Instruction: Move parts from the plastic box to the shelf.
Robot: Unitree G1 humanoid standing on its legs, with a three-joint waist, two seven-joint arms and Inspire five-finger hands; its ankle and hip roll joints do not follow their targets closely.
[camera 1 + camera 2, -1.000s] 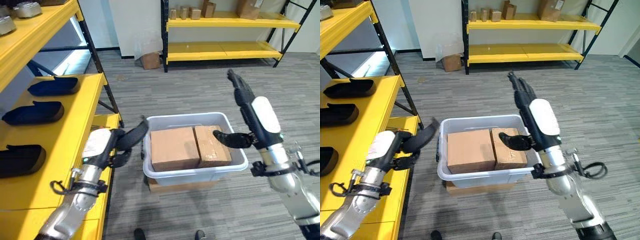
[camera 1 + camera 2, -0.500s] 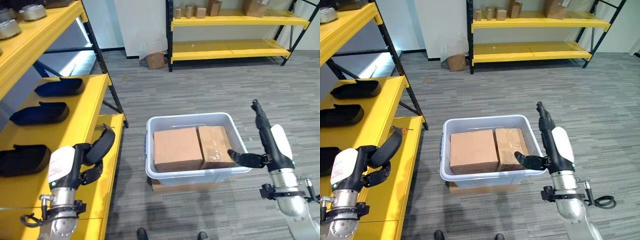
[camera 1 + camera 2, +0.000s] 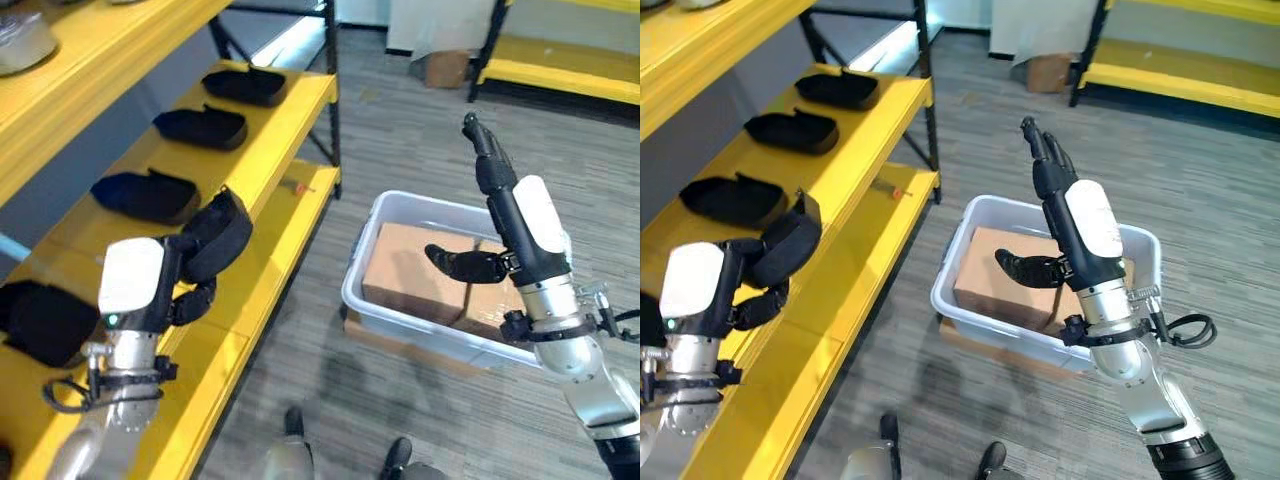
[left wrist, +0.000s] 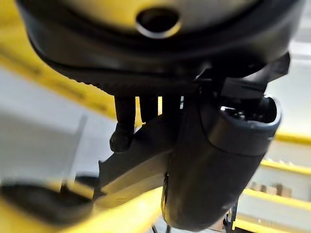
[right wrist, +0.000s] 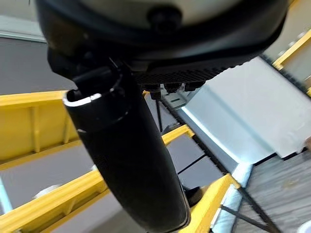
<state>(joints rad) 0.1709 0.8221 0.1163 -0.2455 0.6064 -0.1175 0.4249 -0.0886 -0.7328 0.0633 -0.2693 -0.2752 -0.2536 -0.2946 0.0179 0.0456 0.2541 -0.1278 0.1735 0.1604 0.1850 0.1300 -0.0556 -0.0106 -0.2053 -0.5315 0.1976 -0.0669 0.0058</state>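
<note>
My left hand (image 3: pixel 150 290) is shut on a black moulded part (image 3: pixel 215 235) and holds it above the lower boards of the yellow shelf (image 3: pixel 270 150). In the left wrist view its fingers (image 4: pixel 124 131) curl against the dark part (image 4: pixel 131 165). Several like black parts (image 3: pixel 200 125) lie in a row on the shelf's middle board. The pale plastic box (image 3: pixel 400 315) stands on a cardboard box to the right with two cardboard boxes (image 3: pixel 410 280) inside. My right hand (image 3: pixel 520 220) is raised over the box, open, fingers forward and slightly up, thumb out, holding nothing.
Round metal parts (image 3: pixel 25 40) sit on the shelf's upper board. A second yellow shelf (image 3: pixel 560 75) stands at the back right, with a small cardboard box (image 3: pixel 445 68) on the floor beside it. Bare grey floor lies between the shelf and the plastic box.
The camera has swung left toward the shelf. My left hand has lifted the black part higher over the shelf. My right hand has moved sideways from beside the box to over it.
</note>
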